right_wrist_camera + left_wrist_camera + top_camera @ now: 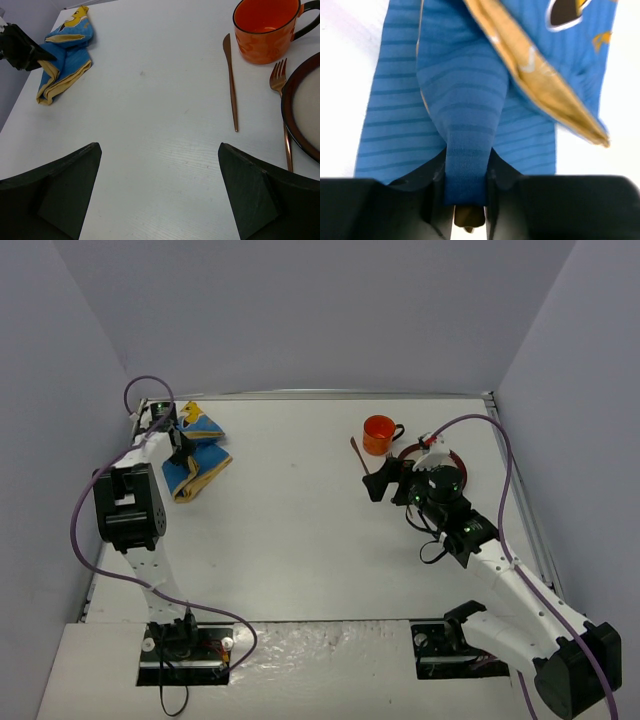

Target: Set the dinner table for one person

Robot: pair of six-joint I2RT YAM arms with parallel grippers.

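Note:
The white dinner table (300, 530) fills the floor of the scene. A crumpled blue placemat (205, 455) with yellow backing lies at its far left. My left gripper (180, 445) is shut on a fold of the placemat (465, 100), pinched between the fingers of the left gripper (465, 170). My right gripper (385, 480) is open and empty over bare table, left of the plate; the right wrist view shows the right gripper (160, 165) with its jaws wide apart.
At the far right stand an orange mug (380, 434), a copper knife (231, 85), a copper fork (282, 110) and a dark-rimmed plate (287, 107), partly hidden under my right arm. Grey walls enclose the table on three sides.

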